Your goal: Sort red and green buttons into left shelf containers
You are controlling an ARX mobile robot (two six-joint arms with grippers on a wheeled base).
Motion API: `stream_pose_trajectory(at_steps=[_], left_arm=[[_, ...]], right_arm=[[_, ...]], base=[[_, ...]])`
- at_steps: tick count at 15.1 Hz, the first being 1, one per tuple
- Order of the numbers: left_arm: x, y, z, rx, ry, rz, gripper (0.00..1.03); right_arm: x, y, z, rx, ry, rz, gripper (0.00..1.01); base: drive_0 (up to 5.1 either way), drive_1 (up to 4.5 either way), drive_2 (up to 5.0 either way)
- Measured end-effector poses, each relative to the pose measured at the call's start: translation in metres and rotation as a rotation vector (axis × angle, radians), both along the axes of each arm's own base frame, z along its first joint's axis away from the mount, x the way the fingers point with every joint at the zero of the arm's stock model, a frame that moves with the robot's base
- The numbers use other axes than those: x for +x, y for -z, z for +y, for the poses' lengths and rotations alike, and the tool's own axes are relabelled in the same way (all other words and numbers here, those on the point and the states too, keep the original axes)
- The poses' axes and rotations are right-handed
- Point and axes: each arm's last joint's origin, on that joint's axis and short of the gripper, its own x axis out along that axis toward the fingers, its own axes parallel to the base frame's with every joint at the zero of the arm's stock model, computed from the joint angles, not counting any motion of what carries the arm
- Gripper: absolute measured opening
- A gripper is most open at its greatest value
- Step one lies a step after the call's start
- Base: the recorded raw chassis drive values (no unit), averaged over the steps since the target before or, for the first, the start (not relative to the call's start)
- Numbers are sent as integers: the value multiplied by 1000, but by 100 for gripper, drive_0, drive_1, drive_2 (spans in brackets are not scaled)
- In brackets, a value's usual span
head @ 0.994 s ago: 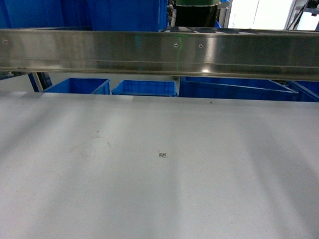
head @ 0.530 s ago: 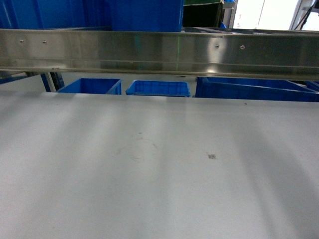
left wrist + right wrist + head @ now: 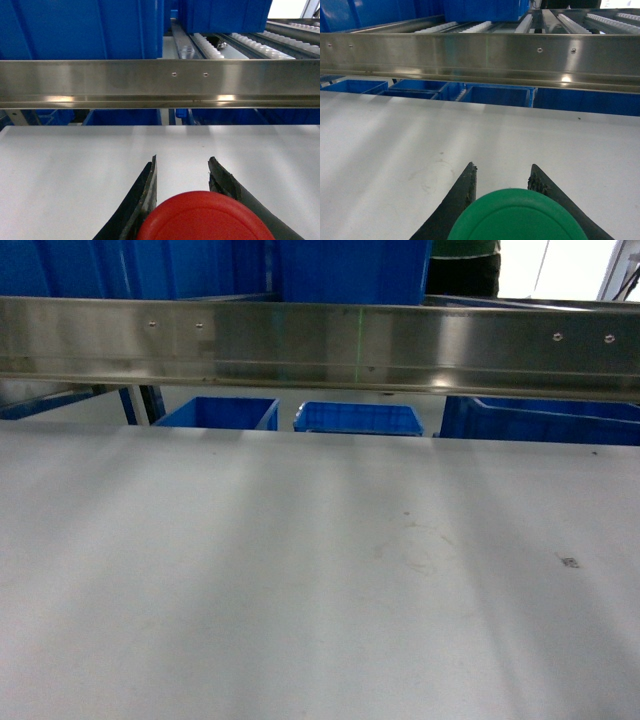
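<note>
Everything in the head view has slid right since before, so the robot is turning left toward the big blue plastic tubs point(image 3: 350, 270) on the shelf behind the shiny steel rail point(image 3: 320, 340); no arms show over the white surface point(image 3: 250, 590).

Left wrist view: the left gripper point(image 3: 182, 167) carries the red round button point(image 3: 205, 217), jaws pinching it, body hidden.

Right wrist view: the right gripper point(image 3: 502, 172) pinches the green round button point(image 3: 517, 215), cut off below.
</note>
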Motion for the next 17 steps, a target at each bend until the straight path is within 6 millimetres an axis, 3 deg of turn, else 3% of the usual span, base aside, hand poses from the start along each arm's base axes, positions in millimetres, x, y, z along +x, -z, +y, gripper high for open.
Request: stream_pose_trajectory(at_steps=[17], left_arm=[[0,0,0,0,-1,0,29]], right_arm=[[0,0,0,0,0,-1,28]], base=[[-494,230,250]])
